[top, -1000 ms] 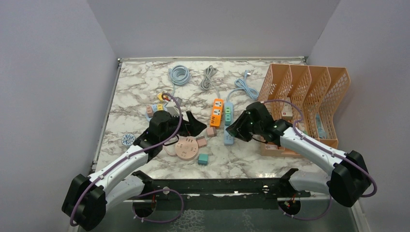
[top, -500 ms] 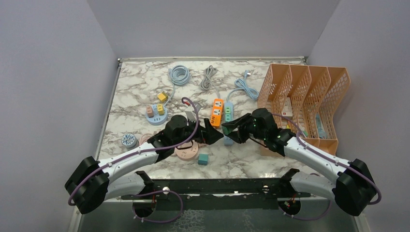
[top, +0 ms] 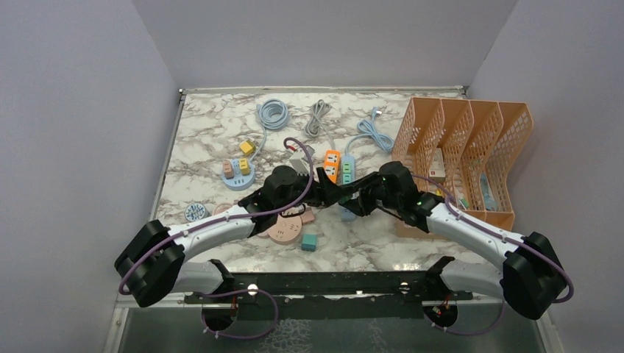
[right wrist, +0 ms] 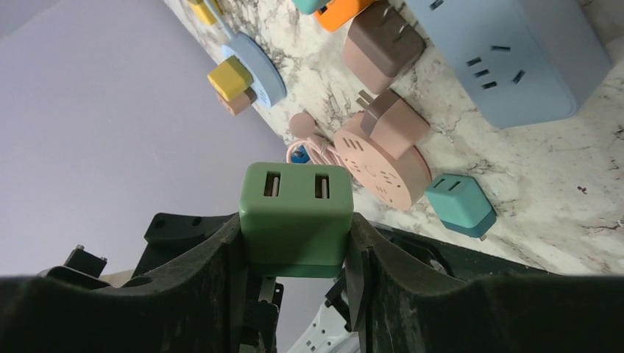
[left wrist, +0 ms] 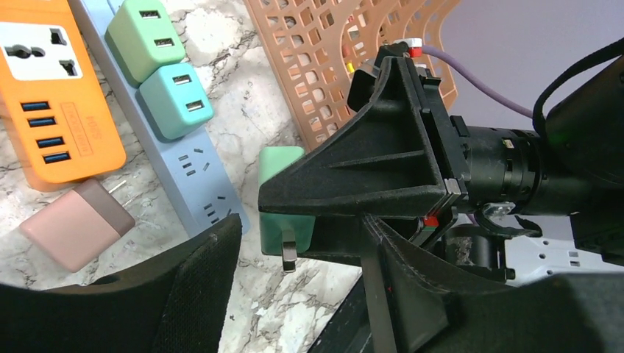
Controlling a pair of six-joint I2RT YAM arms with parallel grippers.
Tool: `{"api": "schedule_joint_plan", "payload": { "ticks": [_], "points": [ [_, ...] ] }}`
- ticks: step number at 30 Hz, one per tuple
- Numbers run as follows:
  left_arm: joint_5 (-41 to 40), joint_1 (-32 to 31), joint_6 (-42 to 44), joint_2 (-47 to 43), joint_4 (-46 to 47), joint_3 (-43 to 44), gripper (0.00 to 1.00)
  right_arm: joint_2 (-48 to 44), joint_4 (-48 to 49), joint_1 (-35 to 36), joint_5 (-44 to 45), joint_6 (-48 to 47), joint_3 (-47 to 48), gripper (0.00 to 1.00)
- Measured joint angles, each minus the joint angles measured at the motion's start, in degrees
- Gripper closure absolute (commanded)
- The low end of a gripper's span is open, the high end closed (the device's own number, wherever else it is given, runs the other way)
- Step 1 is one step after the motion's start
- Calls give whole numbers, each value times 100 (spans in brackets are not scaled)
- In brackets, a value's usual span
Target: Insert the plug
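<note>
Two grippers are facing each other above the bench (top: 213, 132), near the blue power strip (left wrist: 184, 176); the right gripper (right wrist: 294, 246) is pinching the green plug (right wrist: 296, 217) by its sides; the left gripper (left wrist: 302, 265) is standing spread, its fingers flanking the plug, with a gap showing beside it.

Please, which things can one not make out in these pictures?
- Right wrist view: the green plug hides its own prongs.
- Top view: the right gripper covers the plug.
- Left wrist view: the right gripper hides whether the left fingers touch the plug.
- Top view: orange rack contents, too small.
</note>
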Motion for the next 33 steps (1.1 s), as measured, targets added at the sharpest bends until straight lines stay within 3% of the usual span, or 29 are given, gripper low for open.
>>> {"api": "schedule_joint_plan", "payload": {
  "ticks": [7,12,15,24,31,33],
  "points": [
    [-2,2,-70,162,26,13,32,98,-9,-24,90,76,0,69],
    [-11,0,-81,127,225,-118,48,118,55,-15,96,107,0,69],
    [-37,-4,-57,37,299,-326,51,122,293,33,70,133,4,69],
    [-101,-4,-22,-55,455,-514,39,175,640,59,0,129,57,69],
    [-229,-4,-20,-52,470,-415,57,358,866,59,-210,24,81,66],
    [-273,-4,-28,-52,501,-411,71,404,890,59,-269,-31,81,63]
  ]
}}
